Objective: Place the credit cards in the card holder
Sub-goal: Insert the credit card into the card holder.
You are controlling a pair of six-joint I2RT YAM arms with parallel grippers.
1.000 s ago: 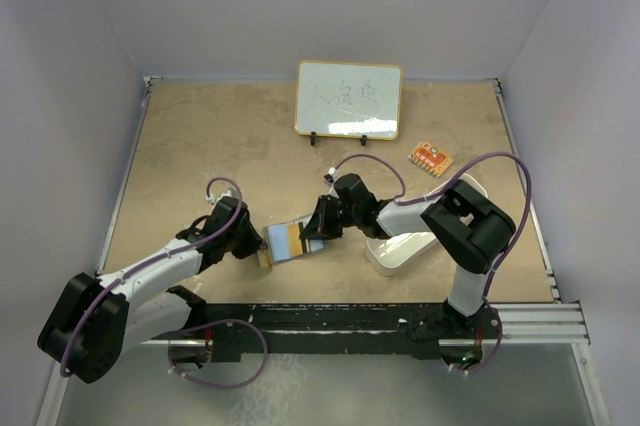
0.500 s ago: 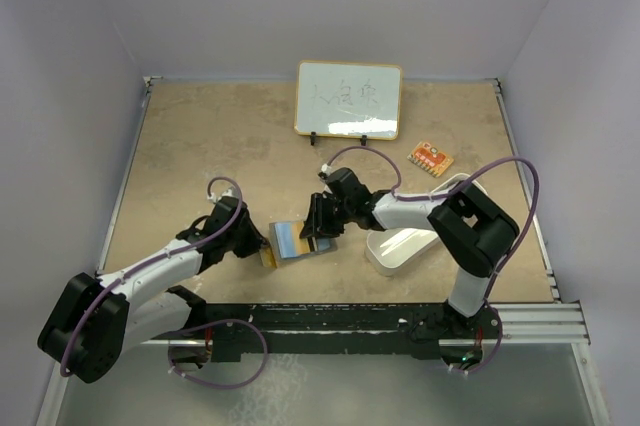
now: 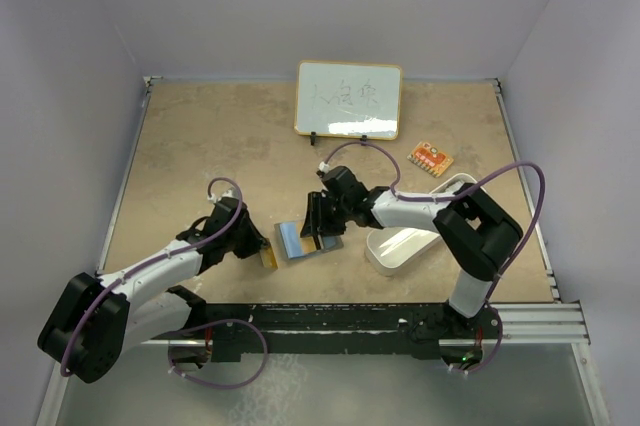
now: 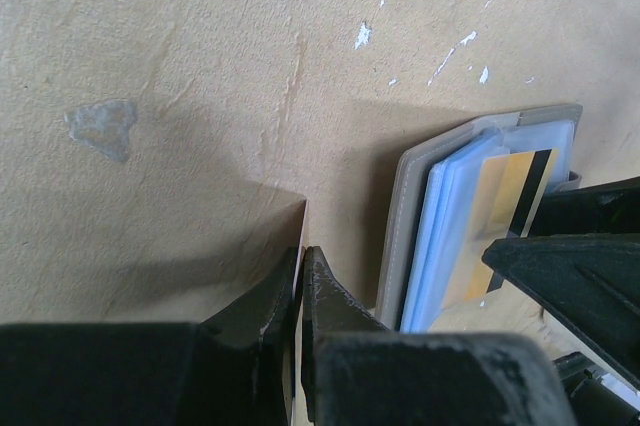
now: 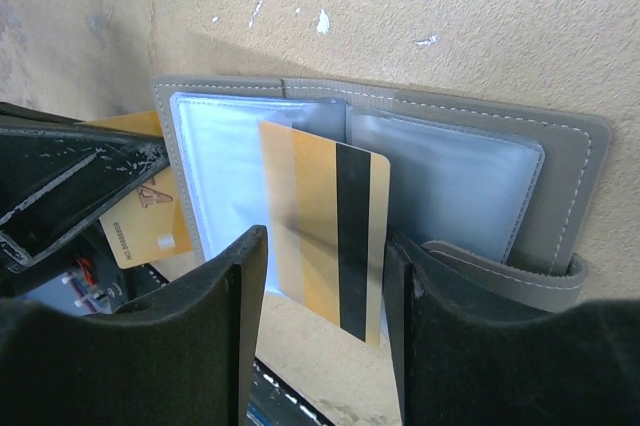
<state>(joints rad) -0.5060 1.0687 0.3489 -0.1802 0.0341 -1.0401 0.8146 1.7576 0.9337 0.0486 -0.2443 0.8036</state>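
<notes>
My right claw point(image 5: 325, 246) has just let go of the orange-gold card point(image 5: 310, 186), so its fingers now stand apart on either side, and the card lies between them on the open grey card holder point(image 5: 590, 176), maybe needing another push in.

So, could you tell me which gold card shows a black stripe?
The gold card between the fingers of the right gripper, over the card holder, shows the stripe; the other gold card, by the left gripper, shows printed text.
</notes>
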